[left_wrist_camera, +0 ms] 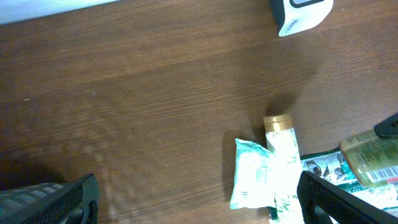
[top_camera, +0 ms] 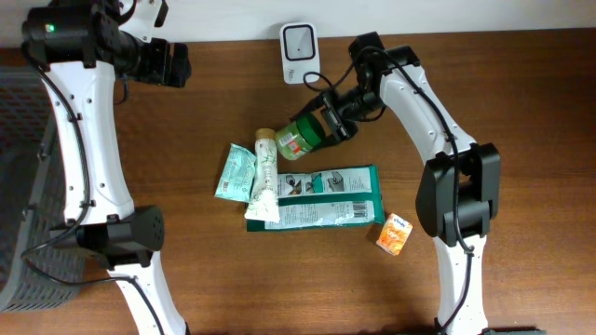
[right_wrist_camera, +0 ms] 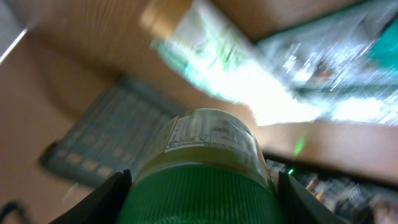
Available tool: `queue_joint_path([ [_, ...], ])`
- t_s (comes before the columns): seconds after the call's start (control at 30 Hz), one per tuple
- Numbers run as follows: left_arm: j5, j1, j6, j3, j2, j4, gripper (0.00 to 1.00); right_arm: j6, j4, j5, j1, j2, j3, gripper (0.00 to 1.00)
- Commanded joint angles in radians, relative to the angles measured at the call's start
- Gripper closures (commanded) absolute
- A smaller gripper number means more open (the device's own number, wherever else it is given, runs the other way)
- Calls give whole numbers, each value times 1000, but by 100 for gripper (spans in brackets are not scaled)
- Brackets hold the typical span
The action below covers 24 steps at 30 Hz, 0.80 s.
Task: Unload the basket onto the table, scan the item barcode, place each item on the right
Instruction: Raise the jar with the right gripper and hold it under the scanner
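Note:
A jar with a green ribbed lid and a white label (top_camera: pixel 300 140) hangs tilted above the table, lid toward my right gripper (top_camera: pixel 328 124). In the right wrist view the jar (right_wrist_camera: pixel 205 162) fills the space between the two dark fingers, so that gripper (right_wrist_camera: pixel 199 199) is shut on it at the lid. The white barcode scanner (top_camera: pixel 299 41) stands at the table's far edge, just up and left of the jar, and it also shows in the left wrist view (left_wrist_camera: pixel 301 15). My left gripper (top_camera: pixel 177 63) is up at the far left, open wide (left_wrist_camera: pixel 193 205) and empty.
Below the jar lie a teal pouch (top_camera: pixel 237 172), a white tube with a gold cap (top_camera: pixel 265 177) and a flat green packet (top_camera: pixel 326 197). A small orange pack (top_camera: pixel 394 234) sits to the right of them. A grey basket (top_camera: pixel 19 186) stands at the left edge.

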Motion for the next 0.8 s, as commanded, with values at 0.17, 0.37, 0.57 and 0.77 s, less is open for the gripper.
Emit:
queue_joint_path([
  [0.17,7,4,19,10,-6,2,1,-600,138,391,0,-3,37,55],
  [0.37,7,4,19,10,-6,2,1,-693,422,614,18,-3,168,54],
  [0.57,7,4,19,10,-6,2,1,-786,917,1125,126,22,163,56],
  [0.77,7,4,19,10,-6,2,1,-949,1218,1205,158,146,163,56],
])
